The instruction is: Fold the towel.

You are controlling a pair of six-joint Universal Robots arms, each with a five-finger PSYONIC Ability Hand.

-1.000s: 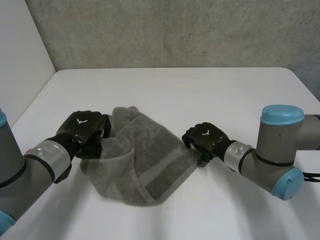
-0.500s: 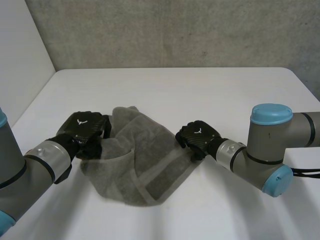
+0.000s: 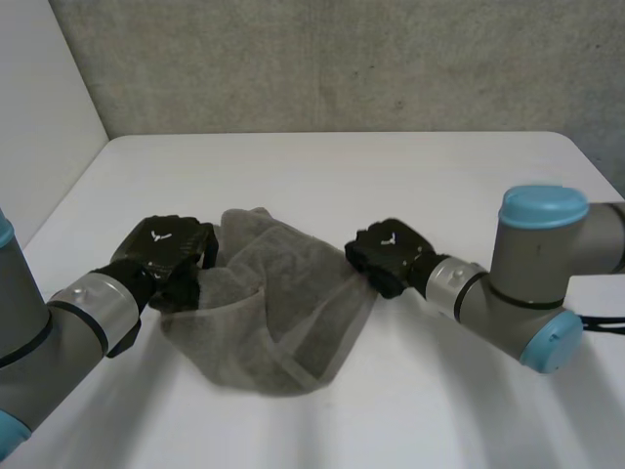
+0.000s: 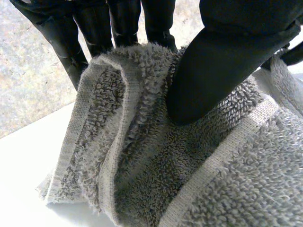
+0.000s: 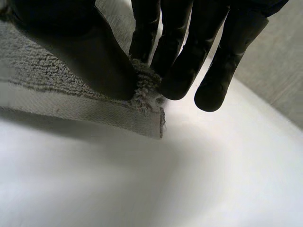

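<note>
Towel (image 3: 278, 318) crumpled on table (image 3: 410, 176), between both hands. Left hand (image 3: 164, 254) at its left edge: in wrist view we see thumb clamping bunched fold against fingers. Right hand (image 3: 388, 256) pinches right corner between thumb and fingers. We read that corner as lifted off table, with cloth sagging between hands.

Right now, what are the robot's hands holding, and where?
Both pinch the grey towel: the left hand holds a bunched edge, the right hand holds a corner.
</note>
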